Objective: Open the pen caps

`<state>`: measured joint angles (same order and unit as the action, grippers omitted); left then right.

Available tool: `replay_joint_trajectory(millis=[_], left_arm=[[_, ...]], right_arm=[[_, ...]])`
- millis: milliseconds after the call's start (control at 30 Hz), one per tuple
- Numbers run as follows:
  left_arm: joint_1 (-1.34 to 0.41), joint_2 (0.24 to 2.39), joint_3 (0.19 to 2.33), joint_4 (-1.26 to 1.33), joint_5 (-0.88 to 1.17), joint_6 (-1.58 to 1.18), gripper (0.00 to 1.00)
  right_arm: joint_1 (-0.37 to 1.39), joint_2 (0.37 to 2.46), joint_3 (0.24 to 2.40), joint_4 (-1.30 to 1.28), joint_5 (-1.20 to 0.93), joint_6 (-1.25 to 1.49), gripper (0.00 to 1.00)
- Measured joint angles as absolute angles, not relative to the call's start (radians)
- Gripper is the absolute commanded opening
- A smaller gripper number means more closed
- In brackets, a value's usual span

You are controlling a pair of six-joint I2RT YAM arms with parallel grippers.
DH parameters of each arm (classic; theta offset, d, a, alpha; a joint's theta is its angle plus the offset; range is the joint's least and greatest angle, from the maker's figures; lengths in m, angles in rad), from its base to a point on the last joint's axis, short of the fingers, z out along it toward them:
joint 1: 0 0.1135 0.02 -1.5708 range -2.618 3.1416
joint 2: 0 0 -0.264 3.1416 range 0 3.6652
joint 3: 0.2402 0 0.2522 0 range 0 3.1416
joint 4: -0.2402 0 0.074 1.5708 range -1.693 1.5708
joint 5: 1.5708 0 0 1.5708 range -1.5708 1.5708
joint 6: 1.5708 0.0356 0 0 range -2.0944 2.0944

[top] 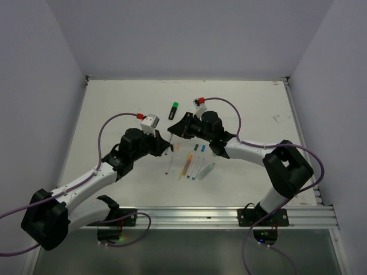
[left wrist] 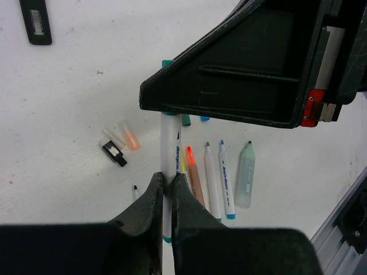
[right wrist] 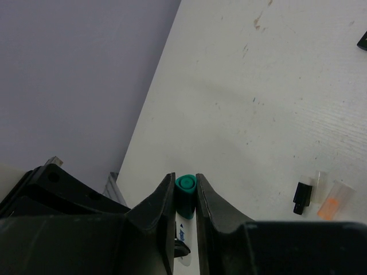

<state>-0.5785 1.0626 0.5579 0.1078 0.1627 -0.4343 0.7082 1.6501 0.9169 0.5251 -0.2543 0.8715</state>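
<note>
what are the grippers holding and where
The left gripper holds nothing, beside the white pen's barrel; right gripper pinches its green cap.

Teal cap (right wrist: 185,189): stubby, still seated on a white pen (left wrist: 169,143), raised above the tabletop (top: 114,114), pinched by the right gripper (right wrist: 184,179).
Black cap (right wrist: 301,196): off, lying mid-tabletop.
Orange-tinted clear cap (right wrist: 331,204): off, just beside the black one.
Blue cap (top: 203,148): loose, lying farther right.

Bright, even light on the white table (top: 114,114), soft shadows; the left gripper (left wrist: 168,182) shows dark and slightly blurred.
</note>
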Motion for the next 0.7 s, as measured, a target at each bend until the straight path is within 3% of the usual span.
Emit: replay_joint_trajectory(millis=[33,133,233,333,500,633,700], left_arm=[[-0.579,1.063,0.558,0.110,0.163,-0.433,0.20],[-0.579,1.063,0.553,0.119,0.165,-0.425,0.40],[-0.579,1.065,0.542,0.127,0.179,-0.425,0.52],[-0.580,1.083,0.541,0.135,0.192,-0.426,0.55],[-0.584,1.118,0.541,0.142,0.208,-0.427,0.37],[-0.585,1.124,0.541,0.140,0.213,-0.425,0.08],[-0.585,1.126,0.541,0.139,0.214,-0.427,0.00]], right_arm=[[0.708,1.650,0.917,0.527,-0.253,0.872,0.00],[0.709,1.650,0.917,0.532,-0.255,0.873,0.00],[0.709,1.650,0.916,0.540,-0.257,0.873,0.00],[0.709,1.650,0.916,0.541,-0.258,0.873,0.00],[0.709,1.650,0.909,0.548,-0.266,0.874,0.00],[0.712,1.650,0.896,0.558,-0.280,0.877,0.00],[0.711,1.649,0.891,0.564,-0.280,0.881,0.00]])
